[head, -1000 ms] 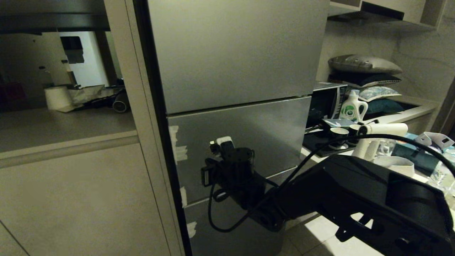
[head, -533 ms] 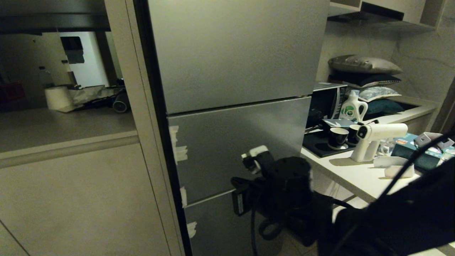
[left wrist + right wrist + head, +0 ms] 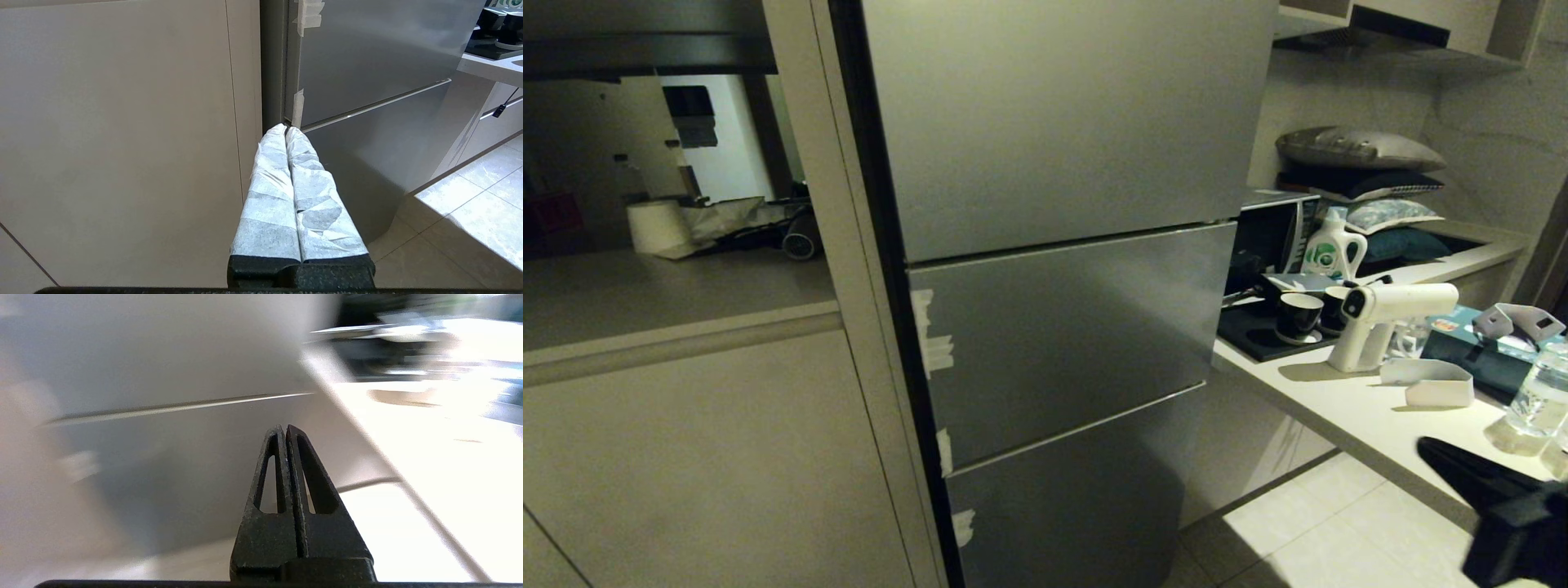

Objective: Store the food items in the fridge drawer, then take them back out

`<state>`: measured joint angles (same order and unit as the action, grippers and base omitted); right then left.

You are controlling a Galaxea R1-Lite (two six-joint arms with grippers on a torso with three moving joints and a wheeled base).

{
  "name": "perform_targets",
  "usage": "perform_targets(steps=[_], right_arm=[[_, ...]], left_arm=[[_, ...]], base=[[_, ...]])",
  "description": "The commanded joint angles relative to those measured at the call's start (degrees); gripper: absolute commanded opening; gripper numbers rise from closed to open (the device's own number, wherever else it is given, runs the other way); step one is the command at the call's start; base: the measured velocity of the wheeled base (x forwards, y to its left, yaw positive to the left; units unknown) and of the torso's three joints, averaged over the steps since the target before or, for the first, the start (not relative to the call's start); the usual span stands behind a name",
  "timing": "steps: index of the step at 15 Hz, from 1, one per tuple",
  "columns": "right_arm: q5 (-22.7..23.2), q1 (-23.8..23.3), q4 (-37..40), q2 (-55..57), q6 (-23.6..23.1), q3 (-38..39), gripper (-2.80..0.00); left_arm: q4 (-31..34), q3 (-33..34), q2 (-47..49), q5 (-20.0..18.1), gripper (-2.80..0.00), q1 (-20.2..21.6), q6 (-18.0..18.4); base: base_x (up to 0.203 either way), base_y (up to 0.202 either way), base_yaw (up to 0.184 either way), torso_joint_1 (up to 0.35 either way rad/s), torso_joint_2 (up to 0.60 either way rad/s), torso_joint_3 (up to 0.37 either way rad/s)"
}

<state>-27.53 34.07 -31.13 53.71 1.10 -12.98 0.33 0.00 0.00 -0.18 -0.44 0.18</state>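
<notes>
The tall grey fridge [image 3: 1054, 245], smooth matte metal with tape scraps, is standing closed, its drawer and food hidden. Both claws are pressed together, empty: paper-wrapped left claw [image 3: 286, 130], black right claw [image 3: 282, 428]. A white spray gun [image 3: 1388, 314] is resting on the pale desk [image 3: 1339, 408] to the right.

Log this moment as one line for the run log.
fridge: all doors shut | food: none visible | right claw: shut, empty, off fridge | left claw: shut, empty, parked near fridge's lower seam

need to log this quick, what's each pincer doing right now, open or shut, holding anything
Left pincer: shut, holding nothing, pointed at the fridge's lower door seam.
Right pincer: shut, holding nothing, off the fridge.
</notes>
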Motion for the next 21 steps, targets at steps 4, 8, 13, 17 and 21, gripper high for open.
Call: perform_targets(steps=[4, 8, 13, 17, 21], right_arm=[[15.0, -31.8, 13.8, -37.3, -7.5, 12.6, -2.80], [25.6, -34.3, 22.9, -53.8, -7.8, 14.2, -2.80], [27.2, -34.6, 26.6, -53.7, -2.2, 14.7, -2.80], [27.3, -34.6, 26.6, -53.7, -2.1, 14.7, -2.80], [27.2, -34.6, 26.6, -53.8, -2.1, 14.7, -2.80]], left_arm=[[0.0, 0.0, 0.1, 0.0, -2.80, 0.0, 0.0], [-0.1, 0.0, 0.1, 0.0, -2.80, 0.0, -0.3], [0.0, 0.0, 0.1, 0.0, -2.80, 0.0, -0.3], [-0.1, 0.0, 0.1, 0.0, -2.80, 0.0, 0.1], [-2.1, -2.8, 0.2, -0.2, -2.80, 0.0, -0.1]], base=[[0.000, 0.000, 0.000, 0.000, 0.00, 0.000], [0.000, 0.000, 0.000, 0.000, 0.00, 0.000], [0.000, 0.000, 0.000, 0.000, 0.00, 0.000], [0.000, 0.000, 0.000, 0.000, 0.00, 0.000], [0.000, 0.000, 0.000, 0.000, 0.00, 0.000]])
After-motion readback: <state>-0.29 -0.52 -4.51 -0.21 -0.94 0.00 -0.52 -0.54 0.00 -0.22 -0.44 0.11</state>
